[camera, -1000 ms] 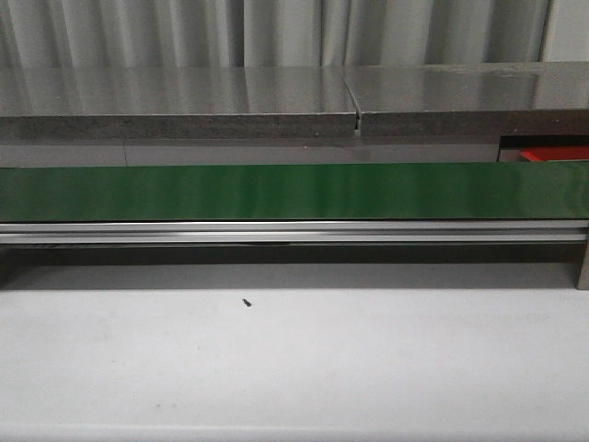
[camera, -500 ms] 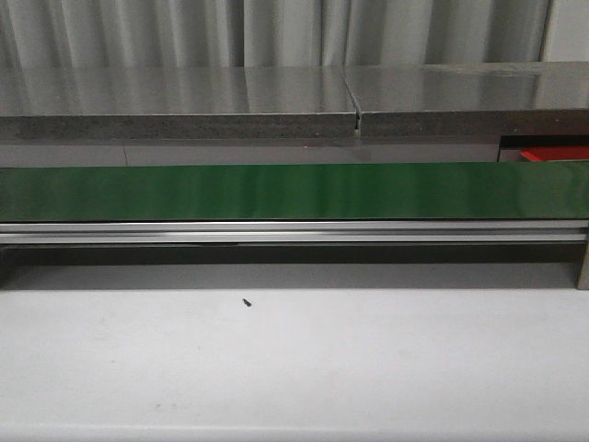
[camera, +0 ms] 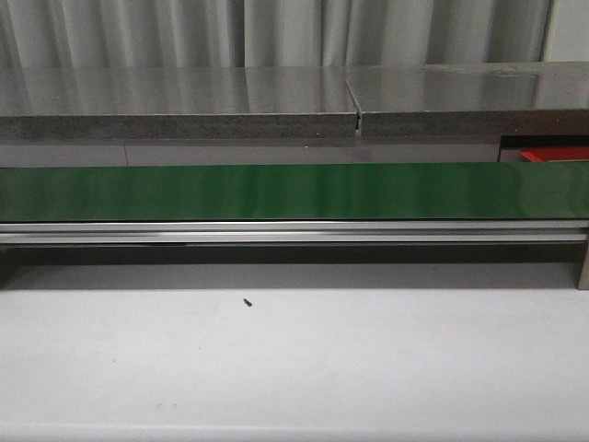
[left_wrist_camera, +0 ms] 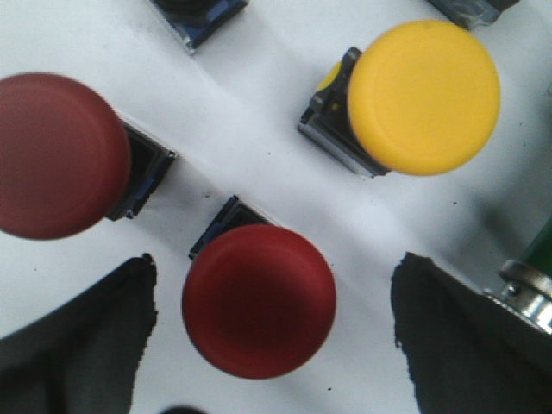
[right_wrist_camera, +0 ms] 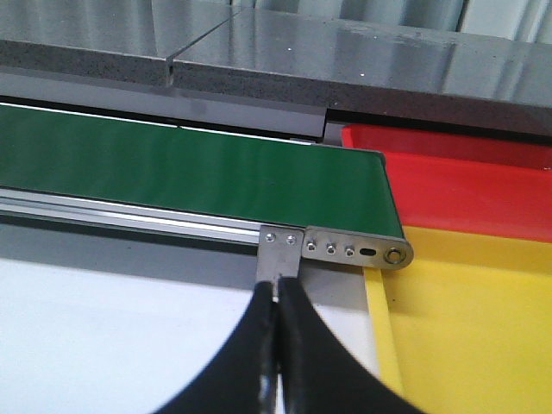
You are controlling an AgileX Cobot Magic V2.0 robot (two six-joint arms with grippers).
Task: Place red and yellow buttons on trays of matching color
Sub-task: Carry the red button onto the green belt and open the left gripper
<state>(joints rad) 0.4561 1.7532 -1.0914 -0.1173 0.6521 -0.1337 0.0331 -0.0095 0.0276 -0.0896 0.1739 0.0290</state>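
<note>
In the left wrist view a red button (left_wrist_camera: pixel 259 302) stands on a white surface between the two dark fingers of my open left gripper (left_wrist_camera: pixel 274 332), with gaps on both sides. A second red button (left_wrist_camera: pixel 56 155) and a yellow button (left_wrist_camera: pixel 424 97) stand close by. In the right wrist view my right gripper (right_wrist_camera: pixel 278 289) is shut with nothing in it, above the white table near the conveyor's end. Beside it lie the yellow tray (right_wrist_camera: pixel 470 328) and, farther off, the red tray (right_wrist_camera: pixel 466 185); a sliver of the red tray (camera: pixel 555 155) shows in the front view. Neither gripper shows in the front view.
A green conveyor belt (camera: pixel 294 191) with an aluminium rail (camera: pixel 294 231) crosses the front view above the white table (camera: pixel 294 359). Grey slabs (camera: pixel 276 101) lie behind it. A small dark speck (camera: pixel 247 301) lies on the table. Parts of other button bases (left_wrist_camera: pixel 197 17) show at the frame's edge.
</note>
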